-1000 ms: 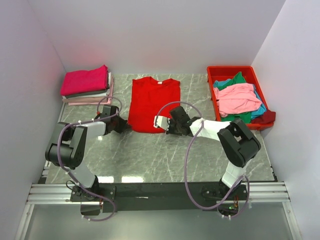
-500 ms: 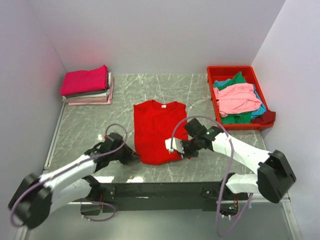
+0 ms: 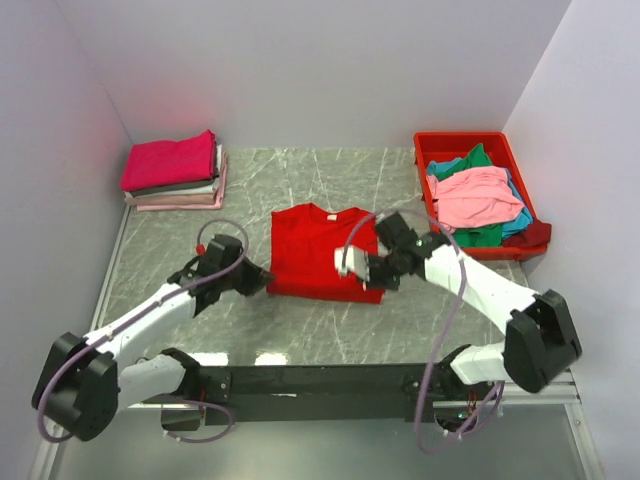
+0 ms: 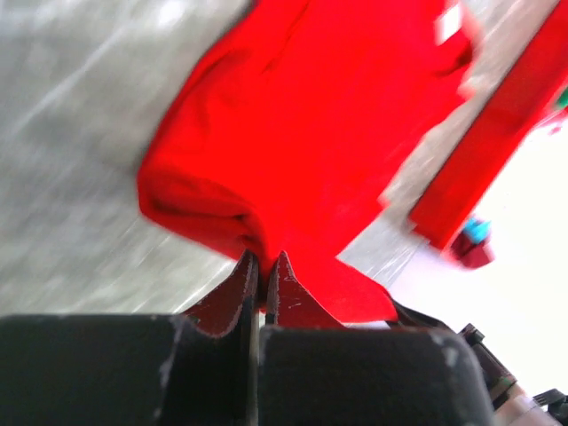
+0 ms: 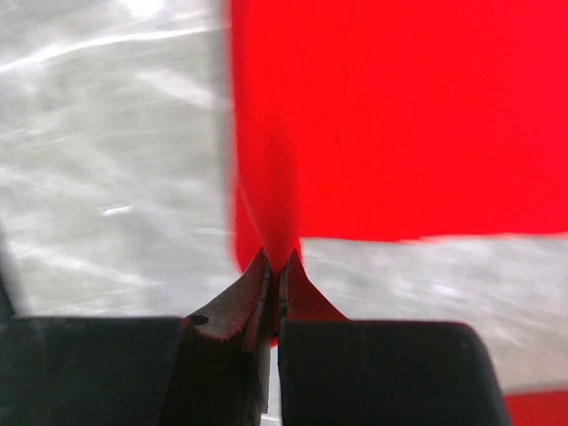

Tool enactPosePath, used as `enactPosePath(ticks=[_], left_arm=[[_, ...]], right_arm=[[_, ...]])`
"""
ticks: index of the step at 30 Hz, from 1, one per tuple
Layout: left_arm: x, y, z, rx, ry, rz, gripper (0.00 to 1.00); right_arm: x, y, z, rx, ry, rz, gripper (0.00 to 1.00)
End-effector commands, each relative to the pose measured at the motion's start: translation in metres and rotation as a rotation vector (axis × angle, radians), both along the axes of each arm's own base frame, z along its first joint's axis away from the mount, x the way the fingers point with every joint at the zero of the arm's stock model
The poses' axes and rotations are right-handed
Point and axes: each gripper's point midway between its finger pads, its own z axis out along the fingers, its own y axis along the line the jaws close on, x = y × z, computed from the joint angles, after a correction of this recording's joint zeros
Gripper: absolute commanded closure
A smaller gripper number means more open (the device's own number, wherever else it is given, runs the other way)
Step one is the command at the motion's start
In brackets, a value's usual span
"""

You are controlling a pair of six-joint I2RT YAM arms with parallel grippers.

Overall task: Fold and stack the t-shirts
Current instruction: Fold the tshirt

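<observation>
So the left claw (image 3: pixel 256 282) is clamped on the near-left edge of the red t-shirt (image 3: pixel 318 245), and the right claw (image 3: pixel 372 272) grips its near-right edge. Shirt's lying in the middle of the surface (image 3: pixel 300 330), near edge doubled over.

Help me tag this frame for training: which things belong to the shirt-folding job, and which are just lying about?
Job: red t-shirt, pinched by left gripper and right gripper; folded stack; loose shirts in the red bin.
Just there: red bin; marble table.
</observation>
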Motion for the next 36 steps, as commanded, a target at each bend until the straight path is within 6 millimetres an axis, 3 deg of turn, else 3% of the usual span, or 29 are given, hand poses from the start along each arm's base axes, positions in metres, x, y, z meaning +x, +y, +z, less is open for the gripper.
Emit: enactPosePath(ticks=[1,5,6,7,8,9,10,12,13,14,18,21,22,27,36], left_arm=[[0.058,0.008,0.048,0.001,-0.17,0.049,1.0],[0.102,0.011,0.063,-0.003,-0.196,0.035,1.0],[0.111,0.009,0.064,-0.011,-0.2,0.021,1.0],[0.128,0.006,0.08,-0.03,-0.237,0.02,1.0],[0.139,0.001,0.064,-0.025,-0.201,-0.001,1.0],[0.155,-0.008,0.083,-0.037,-0.246,-0.038,1.0],[0.164,-0.012,0.06,-0.022,-0.183,-0.054,1.0],[0.181,-0.02,0.057,-0.011,-0.187,-0.097,1.0],[0.198,-0.023,0.072,-0.011,-0.222,-0.098,1.0],[0.208,-0.025,0.056,0.002,-0.196,-0.108,1.0],[0.242,-0.03,0.046,0.045,-0.189,-0.135,1.0],[0.264,-0.029,0.042,0.047,-0.197,-0.129,1.0],[0.267,-0.027,0.031,0.057,-0.177,-0.122,1.0],[0.27,-0.018,0.013,0.059,-0.141,-0.096,1.0],[0.284,-0.021,0.014,0.037,-0.164,-0.13,1.0]], right_arm=[[0.057,0.001,0.027,0.009,-0.084,-0.073,1.0],[0.106,0.005,0.036,0.01,-0.098,-0.14,1.0],[0.124,0.009,0.049,0.024,-0.131,-0.158,1.0],[0.134,0.011,0.039,0.011,-0.11,-0.17,1.0],[0.144,0.013,0.039,0.014,-0.108,-0.197,1.0],[0.162,0.016,0.051,0.032,-0.139,-0.22,1.0],[0.173,0.016,0.04,0.014,-0.129,-0.24,1.0],[0.196,0.017,0.049,0.028,-0.16,-0.291,1.0],[0.21,0.012,0.043,0.015,-0.175,-0.325,1.0],[0.218,0.011,0.043,0.016,-0.181,-0.354,1.0],[0.249,0.002,0.046,0.013,-0.214,-0.435,1.0],[0.259,-0.007,0.039,0.009,-0.207,-0.483,1.0],[0.261,-0.007,0.04,0.016,-0.212,-0.486,1.0],[0.262,-0.007,0.034,0.016,-0.2,-0.488,1.0],[0.265,-0.009,0.032,0.003,-0.184,-0.518,1.0]])
